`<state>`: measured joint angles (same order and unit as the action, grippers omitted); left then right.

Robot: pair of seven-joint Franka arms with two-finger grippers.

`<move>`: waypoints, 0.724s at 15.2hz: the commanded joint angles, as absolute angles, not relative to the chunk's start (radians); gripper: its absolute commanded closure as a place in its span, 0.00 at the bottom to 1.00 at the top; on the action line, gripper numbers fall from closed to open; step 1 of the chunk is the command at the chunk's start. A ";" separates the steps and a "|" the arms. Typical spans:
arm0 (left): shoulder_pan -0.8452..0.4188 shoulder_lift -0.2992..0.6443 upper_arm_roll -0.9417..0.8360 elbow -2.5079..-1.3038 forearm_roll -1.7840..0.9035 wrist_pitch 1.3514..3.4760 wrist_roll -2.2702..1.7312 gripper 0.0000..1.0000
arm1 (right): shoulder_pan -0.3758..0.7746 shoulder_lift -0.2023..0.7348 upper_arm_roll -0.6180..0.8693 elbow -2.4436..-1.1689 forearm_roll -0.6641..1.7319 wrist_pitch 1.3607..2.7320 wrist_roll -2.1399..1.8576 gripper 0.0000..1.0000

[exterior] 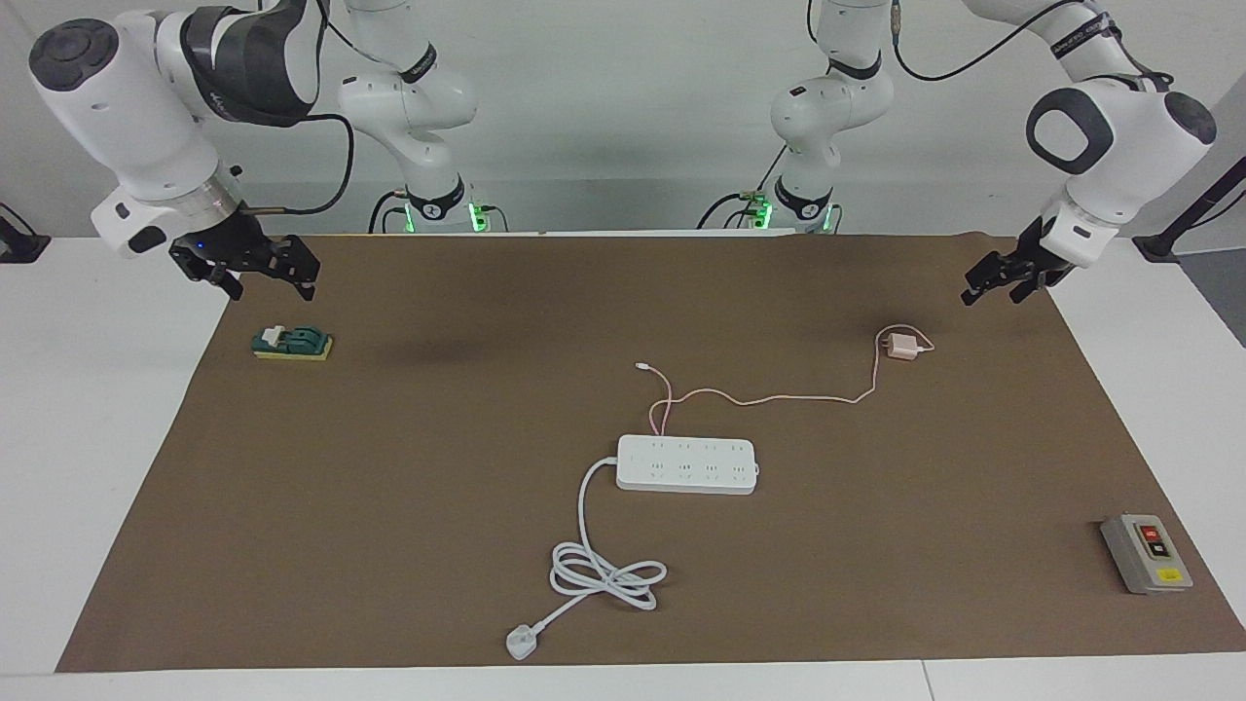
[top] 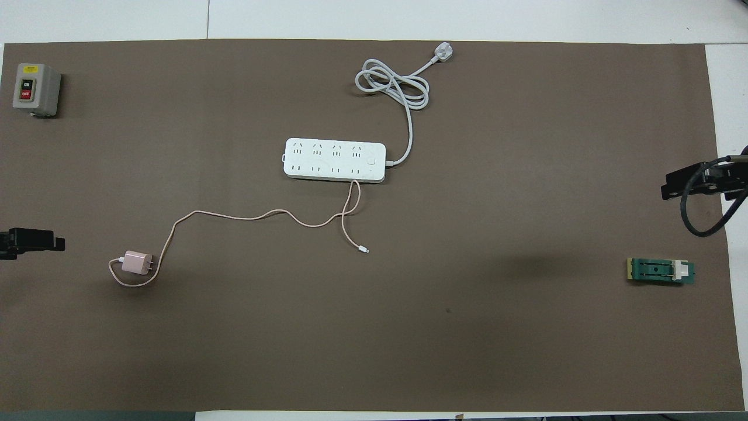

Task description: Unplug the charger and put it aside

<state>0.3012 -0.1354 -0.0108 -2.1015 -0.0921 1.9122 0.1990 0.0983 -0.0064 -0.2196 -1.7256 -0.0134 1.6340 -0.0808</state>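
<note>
Charger (exterior: 903, 347) lies on the brown desk (exterior: 389, 506), unplugged, toward the left arm's end and nearer the robots than the power strip (exterior: 686, 463), its pink cable (exterior: 769, 398) trailing to touch the strip's edge. Left gripper (exterior: 997, 281) hangs over the mat's edge, well apart from it, jaws wide and empty. Right gripper (exterior: 255, 269) waits above the green block (exterior: 292, 343); its jaws are wide open. The task looks done; the likely risk is an arm sweeping low and snagging the loose cable, dragging the charger.

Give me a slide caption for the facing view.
Charger lies unplugged well away from the power strip; left pincer open above the mat.
</note>
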 commanded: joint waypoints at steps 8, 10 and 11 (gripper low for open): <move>0.209 -0.132 -0.026 -1.821 0.003 1.663 -0.087 0.00 | 0.092 -0.018 -0.216 -1.727 0.005 1.615 -0.074 0.00; 0.199 -0.133 -0.035 -1.787 0.003 1.631 -0.087 0.00 | 0.092 -0.018 -0.216 -1.727 0.005 1.615 -0.074 0.00; 0.199 -0.135 -0.054 -1.766 0.003 1.612 -0.087 0.00 | 0.092 -0.018 -0.216 -1.727 0.005 1.615 -0.074 0.00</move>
<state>0.2123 -0.1354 -0.0406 -1.8164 -0.0216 1.6685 -0.0695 0.0984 -0.0064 -0.2196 -1.7256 -0.0130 1.6326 -0.0808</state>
